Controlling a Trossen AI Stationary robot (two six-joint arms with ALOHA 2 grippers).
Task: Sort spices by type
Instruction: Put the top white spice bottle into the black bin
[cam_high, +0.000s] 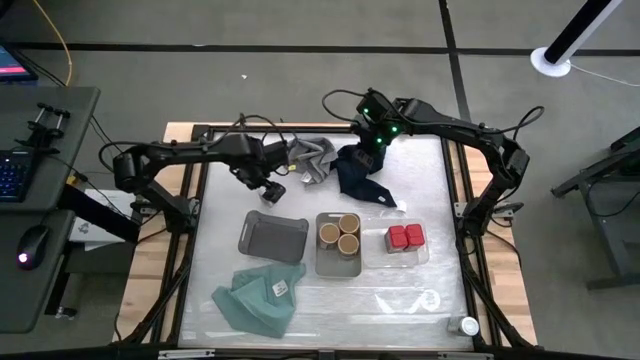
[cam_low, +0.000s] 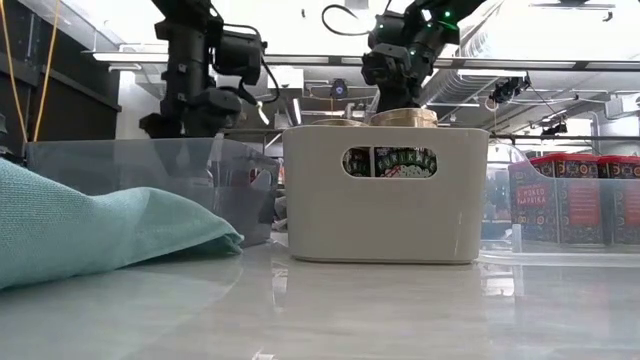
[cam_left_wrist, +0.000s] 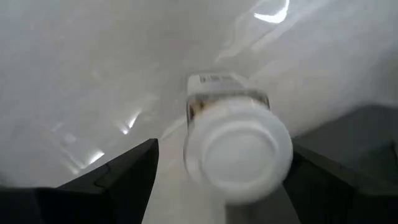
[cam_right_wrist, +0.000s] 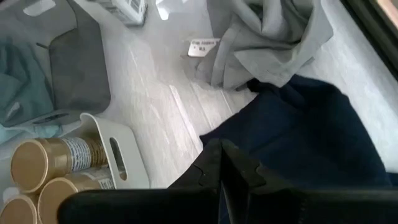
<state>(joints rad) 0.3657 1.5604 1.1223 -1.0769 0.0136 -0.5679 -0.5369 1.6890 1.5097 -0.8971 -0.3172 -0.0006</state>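
Three tan-topped jars (cam_high: 339, 235) fill the middle tray (cam_high: 321, 262); two red jars (cam_high: 405, 237) sit beside it.

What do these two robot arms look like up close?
Both are dark, jointed arms with black cables looping along them. The right arm shows green lights near its wrist. Each ends in a gripper with two dark fingers: left gripper, right gripper.

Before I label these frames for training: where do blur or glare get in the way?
Left wrist view: the white-capped jar between the open fingers is soft, and glare streaks the table. Low view: bright backlight, with the teal cloth up close and blurry. High view: reflections on the table near the front edge.
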